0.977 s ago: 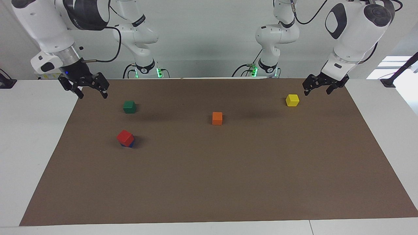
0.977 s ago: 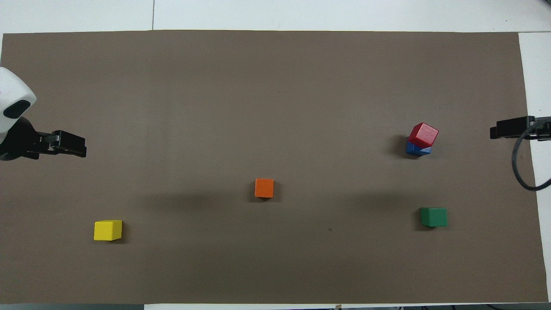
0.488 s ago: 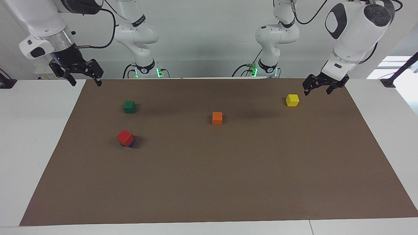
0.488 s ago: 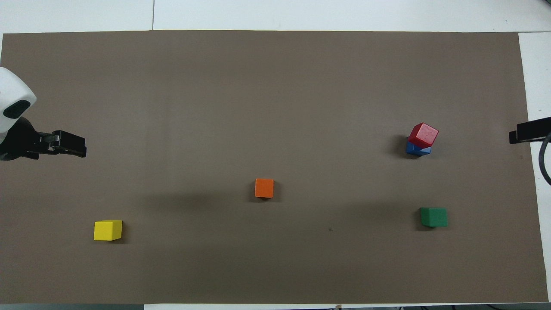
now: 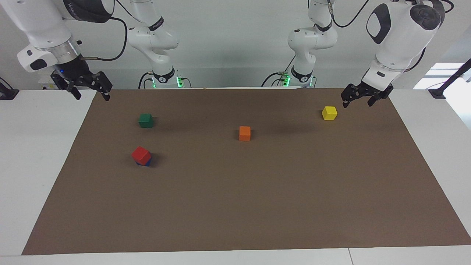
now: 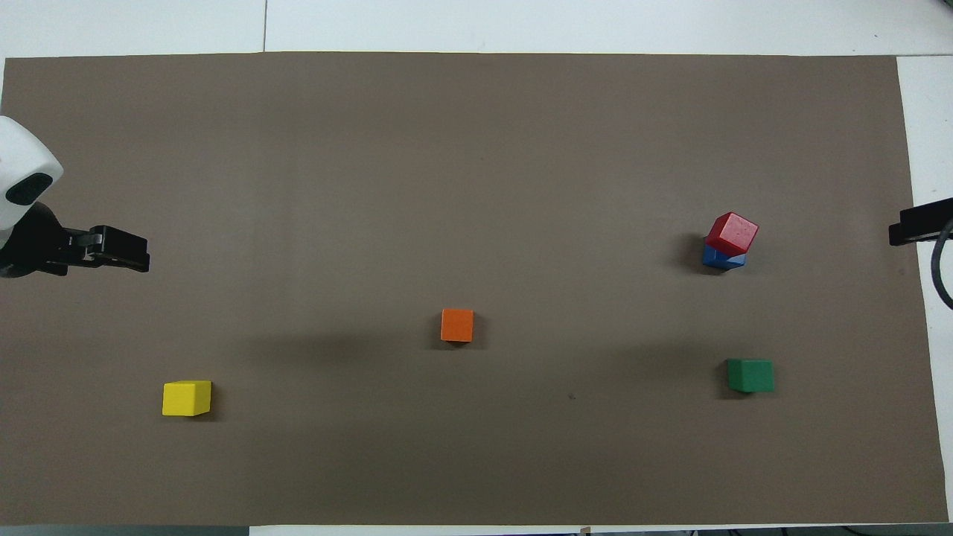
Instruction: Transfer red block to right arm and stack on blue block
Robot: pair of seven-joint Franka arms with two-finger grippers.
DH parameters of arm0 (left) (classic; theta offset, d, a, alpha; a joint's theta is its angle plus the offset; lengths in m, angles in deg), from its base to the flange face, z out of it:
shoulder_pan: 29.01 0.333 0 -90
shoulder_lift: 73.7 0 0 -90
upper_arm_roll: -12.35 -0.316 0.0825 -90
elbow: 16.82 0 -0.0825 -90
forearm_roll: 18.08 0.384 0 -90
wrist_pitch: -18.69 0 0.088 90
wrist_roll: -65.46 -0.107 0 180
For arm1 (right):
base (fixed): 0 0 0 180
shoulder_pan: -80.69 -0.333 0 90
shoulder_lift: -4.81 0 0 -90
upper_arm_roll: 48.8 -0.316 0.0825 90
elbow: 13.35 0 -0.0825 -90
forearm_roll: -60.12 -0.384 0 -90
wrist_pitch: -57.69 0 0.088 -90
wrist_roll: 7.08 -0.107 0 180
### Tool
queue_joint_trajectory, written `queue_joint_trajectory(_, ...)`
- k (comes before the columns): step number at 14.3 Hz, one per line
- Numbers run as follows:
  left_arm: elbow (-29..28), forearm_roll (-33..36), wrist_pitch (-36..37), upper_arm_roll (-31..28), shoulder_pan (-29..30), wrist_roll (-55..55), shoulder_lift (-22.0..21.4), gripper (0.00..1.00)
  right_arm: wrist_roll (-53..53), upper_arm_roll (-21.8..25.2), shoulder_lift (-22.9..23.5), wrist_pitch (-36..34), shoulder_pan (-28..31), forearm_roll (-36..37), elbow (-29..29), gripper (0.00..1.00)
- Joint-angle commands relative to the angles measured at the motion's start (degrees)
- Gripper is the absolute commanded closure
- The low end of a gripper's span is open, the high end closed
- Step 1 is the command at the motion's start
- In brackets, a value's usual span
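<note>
Red block [image 5: 141,155] sits on top of the blue block [image 5: 147,162], rotated relative to it so the blue corners show beneath; the stack stands on the brown mat [image 5: 235,206] toward the right arm's end of the bench [image 5: 33,154]. Green block [image 5: 146,120] lies nearer to the robots than the stack, apart from it. Orange block [image 5: 244,133] is near the mat's middle. Yellow block [image 5: 329,113] lies toward the left arm's end.

Right gripper [image 5: 90,92] is raised by the middle part of the mat's edge at its own end, well apart from the stack; fingers spread wide, holding nothing. Right arm [image 5: 44,33] carries the blue light at the wrist. Left gripper [image 5: 357,100] hangs high above the mat near the yellow block, not touching it; fingers wide, empty. In the overhead view, only the tip of the right gripper [image 6: 919,223] shows at the edge.
</note>
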Motion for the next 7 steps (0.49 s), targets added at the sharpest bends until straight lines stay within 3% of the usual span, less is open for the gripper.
queue_joint_trajectory(1, -0.13, -0.74, -0.47, -0.16, 0.20, -0.10, -0.46, 0.00, 0.72, -0.46, 0.14, -1.21, 0.51, 0.92, -0.77, 0.00)
queue_joint_trajectory(7, -0.13, -0.74, -0.47, -0.07, 0.20, -0.10, -0.46, 0.00, 1.07, -0.46, -0.04, -1.30, 0.51, 0.74, -0.51, 0.00)
